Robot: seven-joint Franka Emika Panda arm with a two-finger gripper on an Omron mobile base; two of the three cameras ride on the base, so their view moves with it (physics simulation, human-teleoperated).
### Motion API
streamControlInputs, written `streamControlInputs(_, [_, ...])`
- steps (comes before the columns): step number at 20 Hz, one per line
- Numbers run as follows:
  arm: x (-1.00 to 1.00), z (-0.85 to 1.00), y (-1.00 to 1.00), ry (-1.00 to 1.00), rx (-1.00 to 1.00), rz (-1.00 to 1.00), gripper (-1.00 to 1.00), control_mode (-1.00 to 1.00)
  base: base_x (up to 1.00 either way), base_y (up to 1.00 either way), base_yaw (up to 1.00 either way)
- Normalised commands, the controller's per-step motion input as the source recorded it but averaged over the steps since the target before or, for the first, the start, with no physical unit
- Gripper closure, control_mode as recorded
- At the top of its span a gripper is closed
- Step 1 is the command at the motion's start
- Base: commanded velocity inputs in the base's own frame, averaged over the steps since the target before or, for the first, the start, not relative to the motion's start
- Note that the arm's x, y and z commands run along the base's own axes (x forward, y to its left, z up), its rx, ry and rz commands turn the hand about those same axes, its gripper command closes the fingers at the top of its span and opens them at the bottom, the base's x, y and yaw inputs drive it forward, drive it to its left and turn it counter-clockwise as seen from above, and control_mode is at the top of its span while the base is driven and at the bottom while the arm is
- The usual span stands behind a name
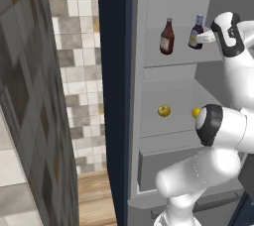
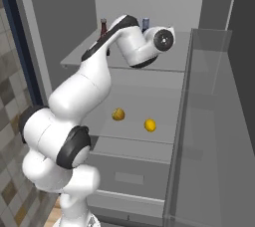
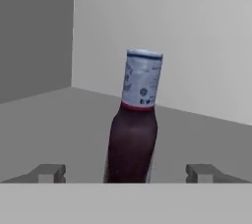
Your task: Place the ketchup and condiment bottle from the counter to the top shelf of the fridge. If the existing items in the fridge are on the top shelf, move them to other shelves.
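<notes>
Two bottles stand upright on the fridge's top shelf [image 1: 158,60]. The ketchup [image 1: 167,36] is dark red with a greyish cap, to the left. The condiment bottle [image 1: 197,32] is dark with a blue-and-white top, to the right. My gripper [image 1: 206,35] reaches in from the right at the condiment bottle. In the hand view the condiment bottle [image 3: 134,129] stands between my fingertips [image 3: 49,173], with clear gaps on both sides, so the gripper [image 3: 127,174] is open. From the right base, the ketchup cap [image 2: 103,24] and the condiment bottle top [image 2: 145,23] peek over my arm.
Two yellow fruits [image 1: 164,110] [image 1: 196,112] lie on the middle shelf [image 2: 134,136], with a closed drawer [image 2: 127,173] below. The dark fridge side [image 1: 111,96] stands at the left. A clear panel [image 2: 209,121] rises at the right. The fridge's back wall [image 3: 197,51] is close behind the bottle.
</notes>
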Motion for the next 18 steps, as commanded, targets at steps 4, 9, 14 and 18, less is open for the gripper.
streamControlInputs(4, [-1.0,0.09,0.0,-0.09,0.0,-0.05,-1.0,-1.0,0.0,0.0,0.0])
streamControlInputs(9, [-1.0,0.14,0.21,-0.19,-0.01,-0.04,-1.0,-1.0,0.0,0.0,0.0])
streamControlInputs(14, [-1.0,0.12,0.57,-0.23,-0.07,-0.02,-1.0,-1.0,0.0,0.0,0.0])
streamControlInputs(18, [-1.0,0.15,0.54,-0.26,-0.06,-0.02,-1.0,-1.0,0.0,0.0,0.0])
